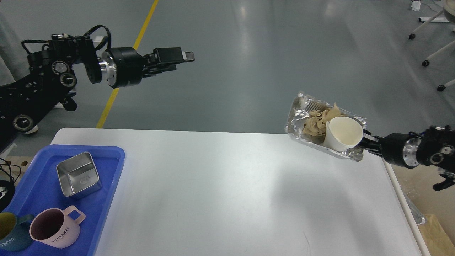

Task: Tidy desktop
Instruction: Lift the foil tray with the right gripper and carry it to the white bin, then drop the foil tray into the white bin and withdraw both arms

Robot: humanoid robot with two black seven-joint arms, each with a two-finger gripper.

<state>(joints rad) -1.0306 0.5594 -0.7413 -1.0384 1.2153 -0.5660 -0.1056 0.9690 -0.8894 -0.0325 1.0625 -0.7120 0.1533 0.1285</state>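
Observation:
The white desktop (227,185) fills the lower middle of the head view. My right gripper (367,143) comes in from the right and is shut on the near edge of a crumpled foil tray (298,117). It holds the tray tilted in the air over the desktop's far right corner. In the tray lie a white paper cup (343,133) on its side and a crumpled brown napkin (318,122). My left gripper (179,58) is raised high at the upper left, over the floor beyond the desktop, and holds nothing. Its fingers overlap from this side.
A blue plastic tray (110,156) sits on the desktop's left front with a square metal tin (78,174), a pink mug (57,227) and a dark teal mug (10,236). A bin (414,209) stands beside the right edge.

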